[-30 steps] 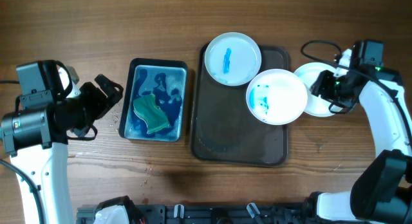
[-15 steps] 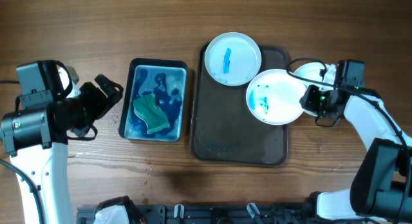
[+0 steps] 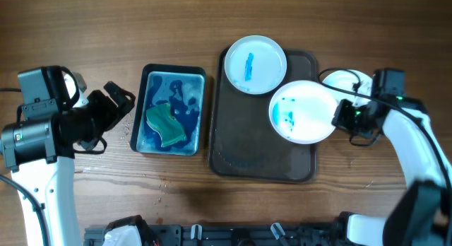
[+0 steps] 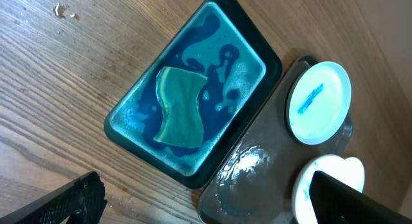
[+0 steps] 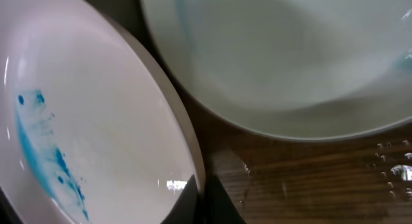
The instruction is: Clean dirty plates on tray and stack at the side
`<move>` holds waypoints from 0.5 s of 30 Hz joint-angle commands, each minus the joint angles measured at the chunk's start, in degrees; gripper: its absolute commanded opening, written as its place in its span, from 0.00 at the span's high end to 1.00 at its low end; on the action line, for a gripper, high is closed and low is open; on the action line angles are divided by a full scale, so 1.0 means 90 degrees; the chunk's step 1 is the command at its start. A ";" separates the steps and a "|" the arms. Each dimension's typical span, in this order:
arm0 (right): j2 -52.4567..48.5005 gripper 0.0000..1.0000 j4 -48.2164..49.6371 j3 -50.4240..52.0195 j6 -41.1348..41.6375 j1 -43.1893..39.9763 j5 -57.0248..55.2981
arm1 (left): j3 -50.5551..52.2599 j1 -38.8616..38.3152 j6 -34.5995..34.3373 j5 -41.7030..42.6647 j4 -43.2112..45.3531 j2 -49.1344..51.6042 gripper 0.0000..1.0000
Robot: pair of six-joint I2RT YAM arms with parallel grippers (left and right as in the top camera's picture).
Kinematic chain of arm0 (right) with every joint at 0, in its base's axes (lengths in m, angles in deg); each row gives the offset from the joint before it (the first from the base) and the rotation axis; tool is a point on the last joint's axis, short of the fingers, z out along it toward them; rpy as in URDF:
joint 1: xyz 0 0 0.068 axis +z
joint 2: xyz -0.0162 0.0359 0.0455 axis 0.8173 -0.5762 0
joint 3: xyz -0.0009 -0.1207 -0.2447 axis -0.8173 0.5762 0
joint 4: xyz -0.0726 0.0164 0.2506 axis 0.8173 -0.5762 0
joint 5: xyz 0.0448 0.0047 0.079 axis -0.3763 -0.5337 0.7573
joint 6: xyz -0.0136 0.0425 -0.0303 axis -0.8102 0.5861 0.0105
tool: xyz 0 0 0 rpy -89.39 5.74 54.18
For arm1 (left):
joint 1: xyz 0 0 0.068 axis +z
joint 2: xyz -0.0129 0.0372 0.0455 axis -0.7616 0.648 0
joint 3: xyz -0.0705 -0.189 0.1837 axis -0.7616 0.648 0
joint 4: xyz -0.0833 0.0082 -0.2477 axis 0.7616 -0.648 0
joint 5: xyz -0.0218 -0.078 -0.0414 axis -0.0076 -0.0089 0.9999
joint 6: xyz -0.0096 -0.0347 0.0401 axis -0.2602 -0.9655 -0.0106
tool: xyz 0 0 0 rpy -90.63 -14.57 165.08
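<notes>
Overhead first: the tray (image 3: 258, 157) sat mid-table with a streaked plate (image 3: 255, 62) at its far end. A smeared plate (image 3: 304, 110) hung over the tray's right edge, and its rim looked to be touching the streaked one. The right gripper (image 3: 340, 117) was pinched shut on that smeared plate's right rim. A third plate (image 3: 342, 79) sat on the table just behind it, partly hidden. The left gripper (image 3: 113, 117) was wide open, holding nothing, beside the blue tub (image 3: 150, 76) with the sponge (image 3: 164, 124) in it.

Left wrist view: tub, sponge and the streaked plate, with both fingers spread wide at the bottom corners.

Right wrist view: the fingers had only a thin bite on the rim, and the third plate was very near.

My worry was that the grip was too shallow. A slick plate could tilt and slip out, or clip either neighbour when lifted.
</notes>
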 commanded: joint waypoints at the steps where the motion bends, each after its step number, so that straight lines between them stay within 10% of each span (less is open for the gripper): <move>1: 0.0940 0.96 -0.0491 -0.0313 0.0005 0.0032 0.0182 | -0.0080 0.0029 0.0007 0.0148 0.0124 -0.0029 0.00; 15: 0.0840 0.96 0.1333 0.1848 0.0529 0.2331 -0.0061 | -0.0080 -0.1540 0.1054 0.0527 -0.0129 0.0542 0.00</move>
